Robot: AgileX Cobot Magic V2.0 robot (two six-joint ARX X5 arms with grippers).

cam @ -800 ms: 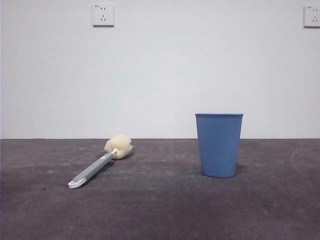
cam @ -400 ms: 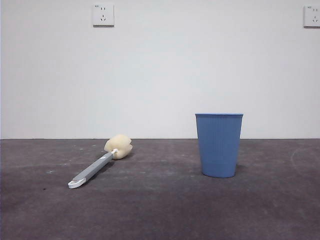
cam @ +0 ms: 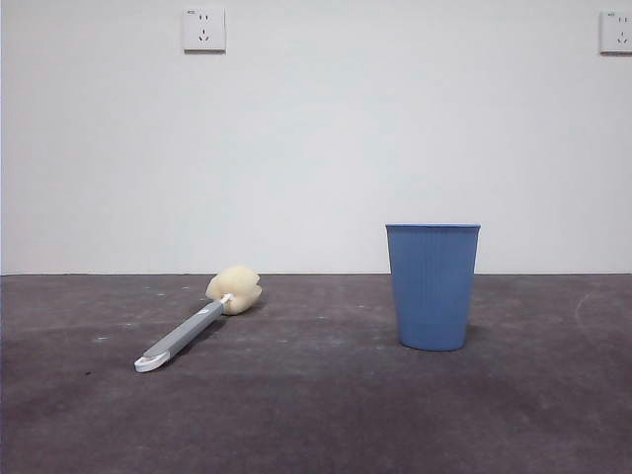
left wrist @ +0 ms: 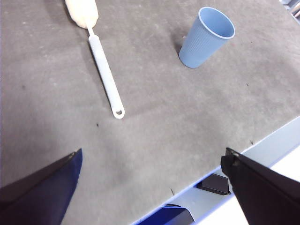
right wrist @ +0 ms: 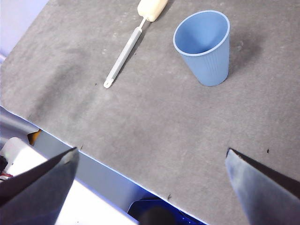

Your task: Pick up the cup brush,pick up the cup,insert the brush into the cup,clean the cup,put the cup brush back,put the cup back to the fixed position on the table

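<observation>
Two sockets (cam: 203,30) on white wall (cam: 316,148); scuffed grey table (cam: 316,415); both grippers spread wide.

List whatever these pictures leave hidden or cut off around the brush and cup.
- Cup brush: the left wrist view's edge cuts off part of its sponge head.
- Cup: the front view looks level at its wall, so its inside is hidden.
- Left gripper and right gripper: out of the front view; wrist views show only jaw tips, wide apart.

plain white wall (cam: 316,148), two sockets (cam: 203,30)
</observation>
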